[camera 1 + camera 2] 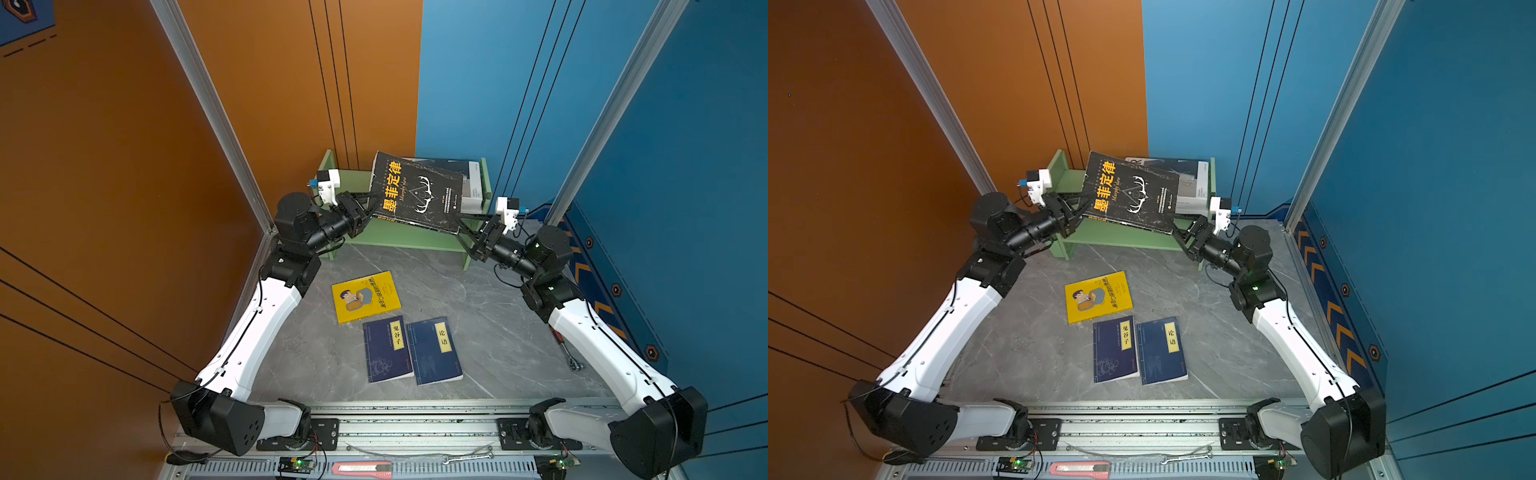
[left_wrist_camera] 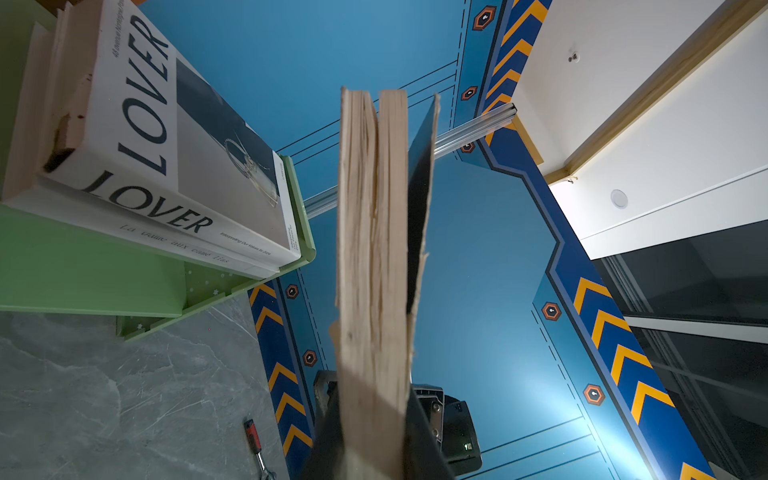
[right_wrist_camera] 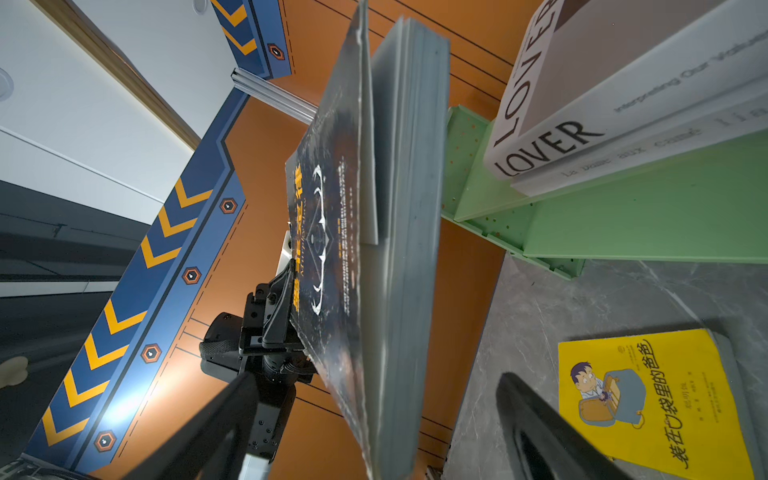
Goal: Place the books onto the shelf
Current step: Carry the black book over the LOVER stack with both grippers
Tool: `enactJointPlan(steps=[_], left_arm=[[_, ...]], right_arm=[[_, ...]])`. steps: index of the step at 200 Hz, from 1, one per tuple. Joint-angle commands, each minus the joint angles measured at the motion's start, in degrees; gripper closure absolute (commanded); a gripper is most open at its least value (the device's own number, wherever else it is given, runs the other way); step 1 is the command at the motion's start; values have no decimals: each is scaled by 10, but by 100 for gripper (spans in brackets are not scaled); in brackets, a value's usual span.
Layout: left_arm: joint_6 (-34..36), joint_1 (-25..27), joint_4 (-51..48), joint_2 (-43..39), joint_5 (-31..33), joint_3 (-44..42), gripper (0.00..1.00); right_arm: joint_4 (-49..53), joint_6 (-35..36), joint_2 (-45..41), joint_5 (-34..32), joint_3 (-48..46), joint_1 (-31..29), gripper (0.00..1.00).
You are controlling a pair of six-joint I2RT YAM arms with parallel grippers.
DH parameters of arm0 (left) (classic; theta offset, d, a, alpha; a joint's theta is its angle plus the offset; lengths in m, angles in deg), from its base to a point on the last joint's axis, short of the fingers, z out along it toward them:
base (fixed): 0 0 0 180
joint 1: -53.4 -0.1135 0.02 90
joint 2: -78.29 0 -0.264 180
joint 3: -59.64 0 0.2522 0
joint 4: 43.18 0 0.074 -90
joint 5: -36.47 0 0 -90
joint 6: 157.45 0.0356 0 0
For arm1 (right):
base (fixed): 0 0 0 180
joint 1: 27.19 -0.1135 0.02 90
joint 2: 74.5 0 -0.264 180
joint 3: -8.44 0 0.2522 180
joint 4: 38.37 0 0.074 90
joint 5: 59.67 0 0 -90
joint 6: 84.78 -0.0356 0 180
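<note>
A black book with yellow characters (image 1: pixel 415 195) (image 1: pixel 1133 195) hangs tilted in the air over the front of the pale green shelf (image 1: pixel 407 235) (image 1: pixel 1121 235). My left gripper (image 1: pixel 370 208) (image 2: pixel 370 415) is shut on its left edge. My right gripper (image 1: pixel 461 226) (image 3: pixel 376 378) is open, its fingers standing wide on either side of the book's right corner without touching it. Two white books, the upper one reading "LOVER" (image 1: pixel 471 183) (image 2: pixel 166 145) (image 3: pixel 582 104), lie stacked on the shelf's right end. On the table lie a yellow cartoon book (image 1: pixel 365 297) (image 3: pixel 648 399) and two navy books (image 1: pixel 386 349) (image 1: pixel 434 351).
The orange and blue walls stand close behind the shelf. A ratchet wrench (image 1: pixel 567 353) (image 2: pixel 257 444) lies at the table's right edge. A red box cutter (image 1: pixel 361 467) and a spanner (image 1: pixel 465 457) rest on the front rail.
</note>
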Motion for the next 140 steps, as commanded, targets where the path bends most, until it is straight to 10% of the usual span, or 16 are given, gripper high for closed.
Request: enactJointPlan(steps=[1, 140], left_arm=[[-16, 6, 83, -6, -14, 28, 100], [-70, 10, 145, 45, -56, 32, 100]], right_arm=[[-48, -12, 16, 7, 15, -3, 18], [-168, -100, 52, 5, 28, -26, 68]])
